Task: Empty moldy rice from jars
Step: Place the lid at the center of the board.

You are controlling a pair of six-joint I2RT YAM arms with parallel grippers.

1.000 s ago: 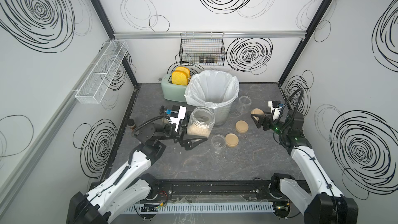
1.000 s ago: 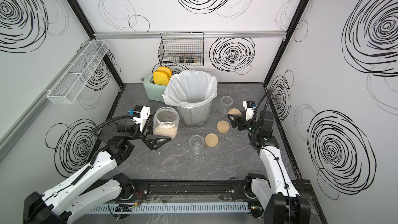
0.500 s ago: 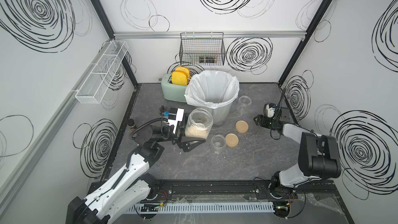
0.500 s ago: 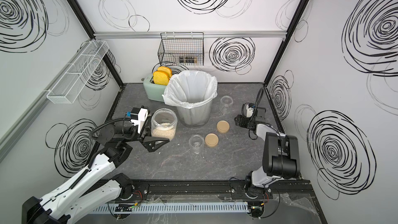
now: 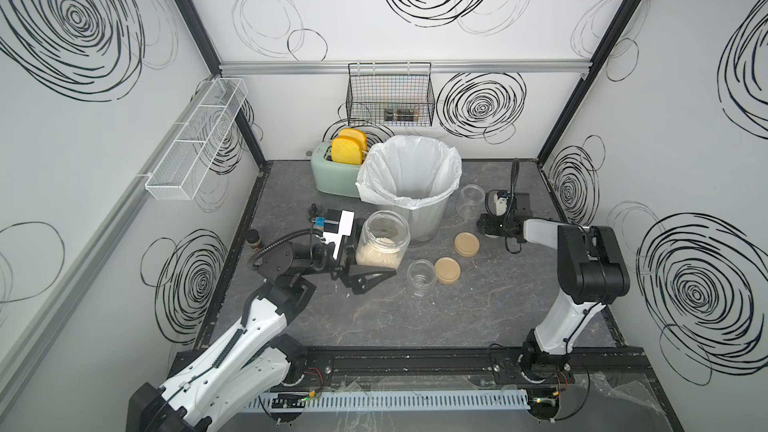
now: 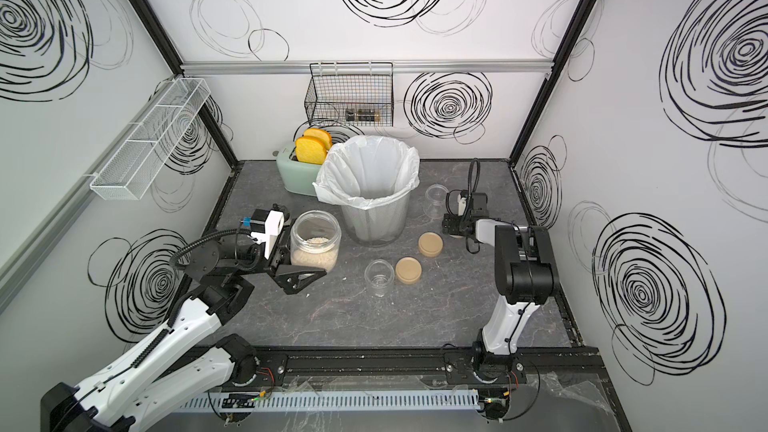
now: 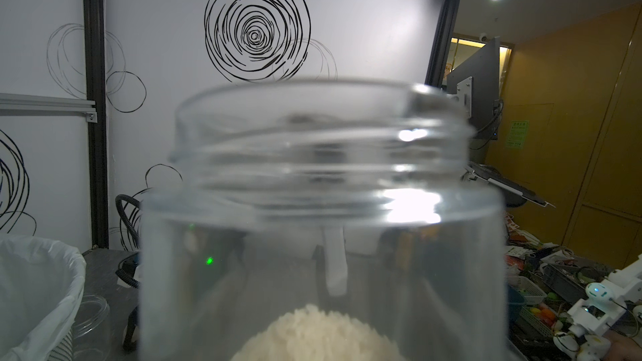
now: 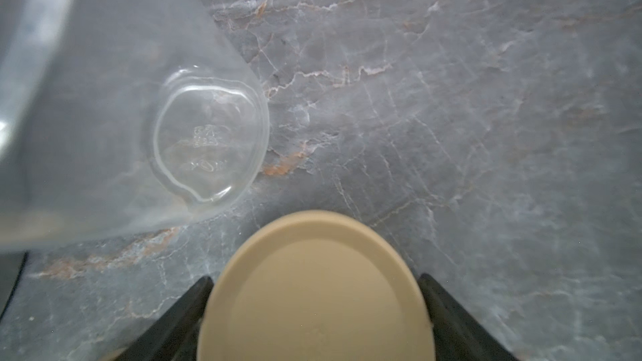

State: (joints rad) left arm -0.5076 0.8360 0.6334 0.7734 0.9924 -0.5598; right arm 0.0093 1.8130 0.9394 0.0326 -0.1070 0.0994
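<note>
Dark grey marbled tabletop (image 5: 478, 309) under white swirl-marked walls (image 5: 374, 14) — the left gripper (image 5: 382, 255) is clamped on a lidless clear wide-mouth jar (image 5: 386, 228) with pale moldy rice (image 5: 374, 261) heaped in its bottom, just beside the white-lined mesh bin (image 5: 428, 218). The right gripper (image 8: 312, 277) sits low over the tabletop, its black fingers (image 8: 166, 324) pressed against a round tan lid (image 8: 312, 310) — an empty clear jar (image 8: 208, 140) just beside it. Another empty jar (image 5: 422, 278) and two loose tan lids (image 5: 466, 244) stand near the bin.

Bare front tabletop (image 5: 415, 326); bin (image 5: 432, 218), jars (image 5: 421, 282) behind.
</note>
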